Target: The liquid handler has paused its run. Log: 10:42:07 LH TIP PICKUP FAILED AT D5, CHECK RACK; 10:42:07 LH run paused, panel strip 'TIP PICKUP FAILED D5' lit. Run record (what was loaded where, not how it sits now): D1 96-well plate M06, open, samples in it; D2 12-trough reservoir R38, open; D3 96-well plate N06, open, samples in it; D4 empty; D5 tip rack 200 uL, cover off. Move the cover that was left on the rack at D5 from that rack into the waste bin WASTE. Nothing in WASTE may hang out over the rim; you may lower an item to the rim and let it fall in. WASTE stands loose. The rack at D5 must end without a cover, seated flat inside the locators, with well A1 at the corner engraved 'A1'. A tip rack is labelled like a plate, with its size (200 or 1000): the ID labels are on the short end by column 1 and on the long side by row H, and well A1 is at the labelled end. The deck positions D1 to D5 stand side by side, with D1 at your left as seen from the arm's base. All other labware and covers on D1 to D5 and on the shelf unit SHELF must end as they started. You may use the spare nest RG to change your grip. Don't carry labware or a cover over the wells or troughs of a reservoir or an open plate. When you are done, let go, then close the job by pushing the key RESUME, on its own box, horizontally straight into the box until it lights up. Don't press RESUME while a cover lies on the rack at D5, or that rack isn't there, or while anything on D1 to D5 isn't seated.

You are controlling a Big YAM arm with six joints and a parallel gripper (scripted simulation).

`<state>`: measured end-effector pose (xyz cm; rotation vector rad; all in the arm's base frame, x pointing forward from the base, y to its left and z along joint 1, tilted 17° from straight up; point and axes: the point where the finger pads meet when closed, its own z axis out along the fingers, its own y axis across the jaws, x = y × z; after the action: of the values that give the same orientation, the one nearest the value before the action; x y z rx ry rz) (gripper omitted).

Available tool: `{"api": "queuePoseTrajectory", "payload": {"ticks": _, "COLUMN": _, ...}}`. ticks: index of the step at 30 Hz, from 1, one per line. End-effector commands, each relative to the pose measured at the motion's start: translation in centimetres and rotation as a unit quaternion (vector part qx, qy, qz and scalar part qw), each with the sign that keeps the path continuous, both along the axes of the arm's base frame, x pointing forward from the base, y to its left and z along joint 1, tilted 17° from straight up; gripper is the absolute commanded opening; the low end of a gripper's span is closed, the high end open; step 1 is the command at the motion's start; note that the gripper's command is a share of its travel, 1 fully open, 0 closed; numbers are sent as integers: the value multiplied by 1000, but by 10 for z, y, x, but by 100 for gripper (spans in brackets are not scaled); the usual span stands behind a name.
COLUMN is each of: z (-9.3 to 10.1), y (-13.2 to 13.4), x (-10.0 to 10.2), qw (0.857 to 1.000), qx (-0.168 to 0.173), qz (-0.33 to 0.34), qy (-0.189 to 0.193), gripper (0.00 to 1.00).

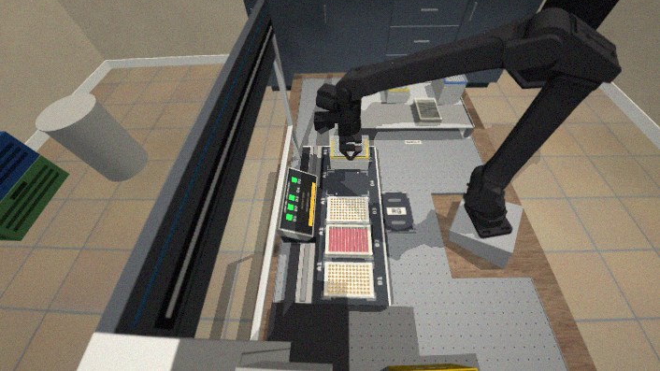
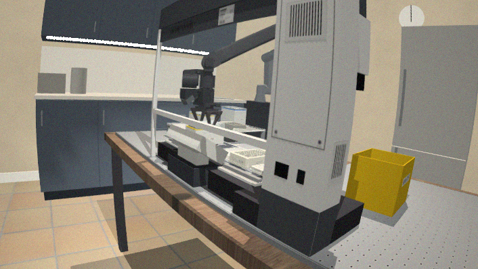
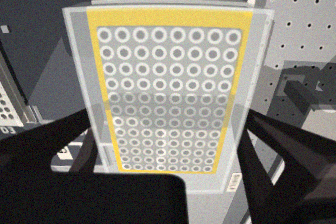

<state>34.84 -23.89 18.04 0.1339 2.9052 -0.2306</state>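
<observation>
The 200 uL tip rack [image 1: 348,149] with a yellow top sits at D5, the far end of the deck row. A clear cover [image 3: 165,95] lies over it; the tips show through it in the wrist view. My gripper [image 1: 349,153] reaches straight down onto the rack. Its fingers are shut on the cover's two long sides, about halfway along. The cover looks level on the rack. The gripper also shows in the exterior view [image 2: 206,116], behind the handler's frame. The yellow bin WASTE [image 2: 380,181] stands on the table beyond the handler's near end.
D4 [image 1: 348,184] is bare. An open plate [image 1: 347,209] is at D3, the red reservoir [image 1: 348,239] at D2, another open plate [image 1: 349,278] at D1. The nest RG [image 1: 396,210] lies right of the deck. The shelf unit [image 1: 419,113] stands behind D5. The status panel [image 1: 297,203] is left of the deck.
</observation>
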Motion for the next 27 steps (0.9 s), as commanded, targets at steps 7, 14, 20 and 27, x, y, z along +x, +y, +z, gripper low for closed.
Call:
{"api": "queuePoseTrajectory", "payload": {"ticks": 7, "z": 55, "y": -6, "x": 10, "qw": 999, "qx": -24, "qz": 4, "qy": -37, "gripper": 0}}
{"api": "queuePoseTrajectory", "payload": {"ticks": 14, "z": 64, "y": -3, "x": 7, "qw": 999, "qx": -24, "qz": 4, "qy": -38, "gripper": 0}}
{"api": "queuePoseTrajectory", "payload": {"ticks": 20, "z": 74, "y": -1, "x": 5, "qw": 999, "qx": -24, "qz": 4, "qy": -38, "gripper": 0}}
{"api": "queuePoseTrajectory", "payload": {"ticks": 27, "z": 82, "y": 2, "x": 3, "qw": 999, "qx": -24, "qz": 4, "qy": -38, "gripper": 0}}
